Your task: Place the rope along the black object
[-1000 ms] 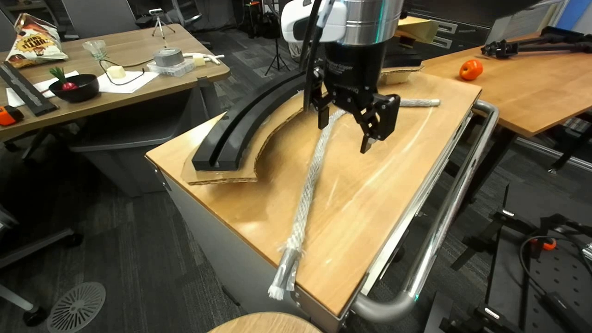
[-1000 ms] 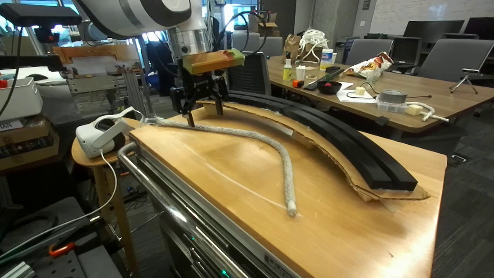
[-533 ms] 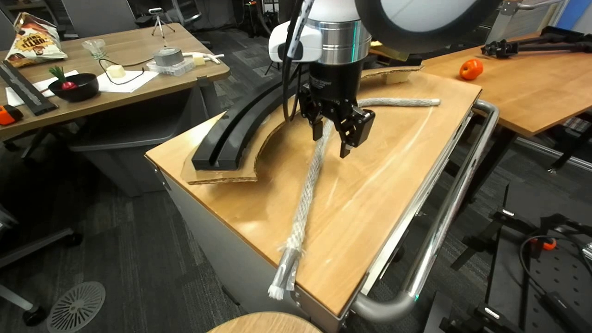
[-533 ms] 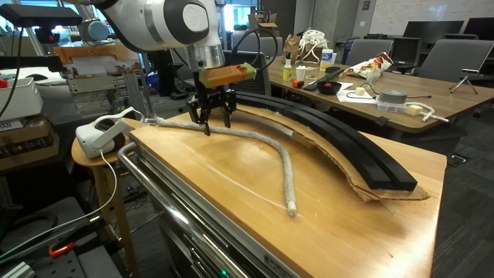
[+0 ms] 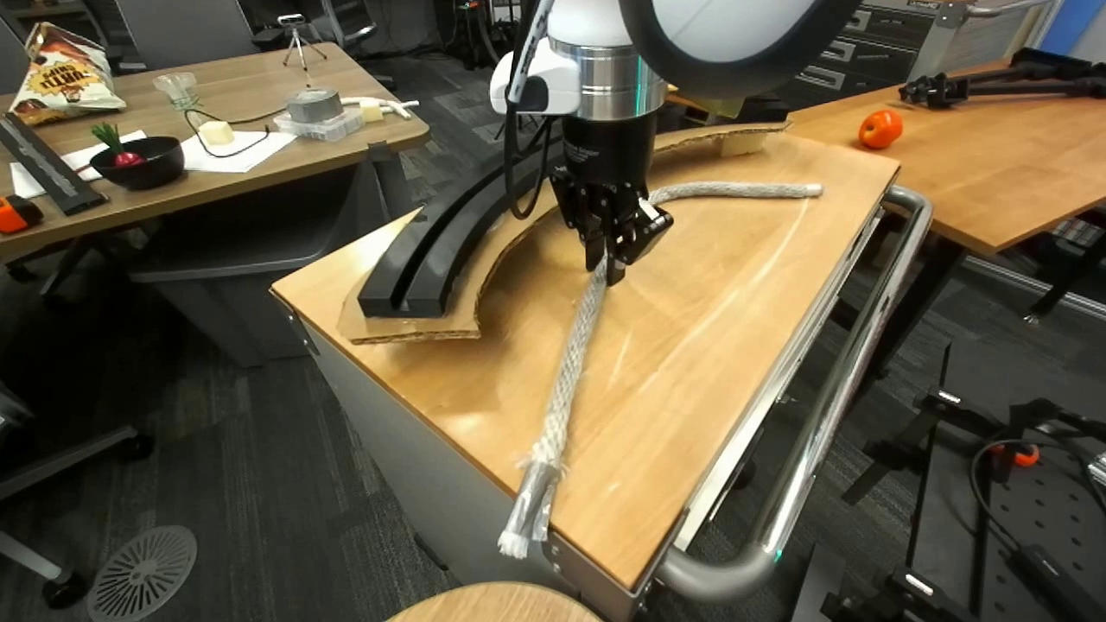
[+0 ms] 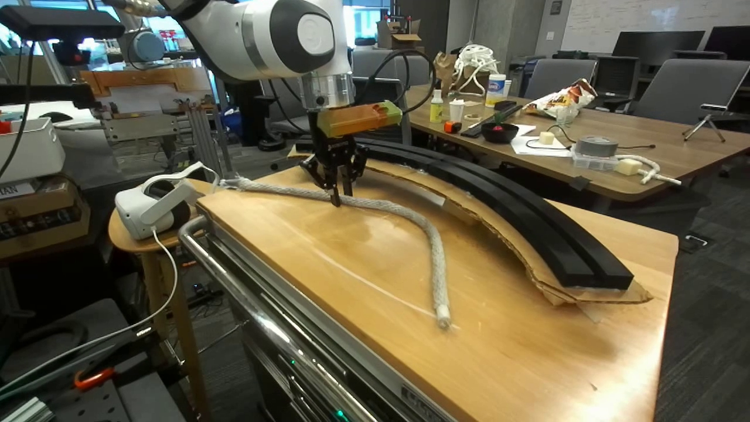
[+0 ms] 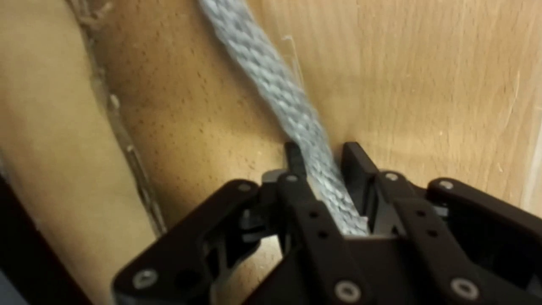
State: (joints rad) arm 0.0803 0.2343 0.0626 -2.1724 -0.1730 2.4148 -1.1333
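Rope lies on the table, near end at 7 o'clock from the gripper as I face it, fingers astride mid-rope, can't tell if clamped; likely light, floppy, non-slip, fine to pinch there; black arc beyond at 10 o'clock.

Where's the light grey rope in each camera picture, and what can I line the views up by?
In an exterior view: the rope runs from upper right to bottom centre.
In an exterior view: the rope curves from left of centre to lower right of centre.
In the wrist view: the rope slants from the top edge to lower right of centre.
Shared landmark: the gripper, astride the rope in all three.
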